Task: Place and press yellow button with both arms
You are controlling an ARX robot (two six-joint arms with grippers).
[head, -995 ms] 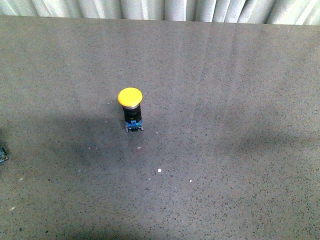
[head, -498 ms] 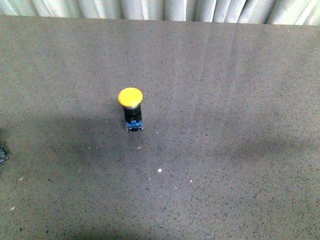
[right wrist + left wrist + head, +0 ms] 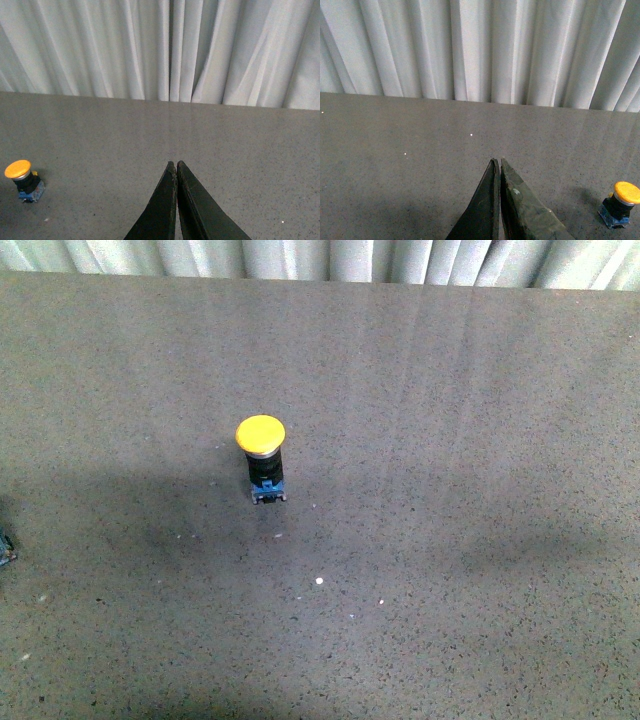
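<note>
In the front view the button (image 3: 261, 460) stands upright on the grey table (image 3: 450, 540), yellow cap on top, black body below it and the small blue base touching the surface; the curtain (image 3: 320, 258) runs along the table's far edge, well behind the button. Neither arm shows beside it, only a dark scrap at the frame's left edge, too small to identify. In the left wrist view the left gripper (image 3: 499, 165) has its two fingers pressed together with nothing between them, and the button (image 3: 620, 204) sits well apart from the tips, upright and untouched. In the right wrist view the right gripper (image 3: 176, 165) is likewise closed and empty, and the button (image 3: 23, 180) stands well off to its side, nearer the camera than the curtain (image 3: 160, 50). As a judgement, the button looks light, rigid plastic, top-heavy on a narrow base, so a sideways nudge could tip or skid it on the smooth table. The black body between cap and base seems the safest place for one gripper to clamp, since the domed cap looks slippery and must stay free. The other gripper's closed tips could then push straight down on the cap's centre.
</note>
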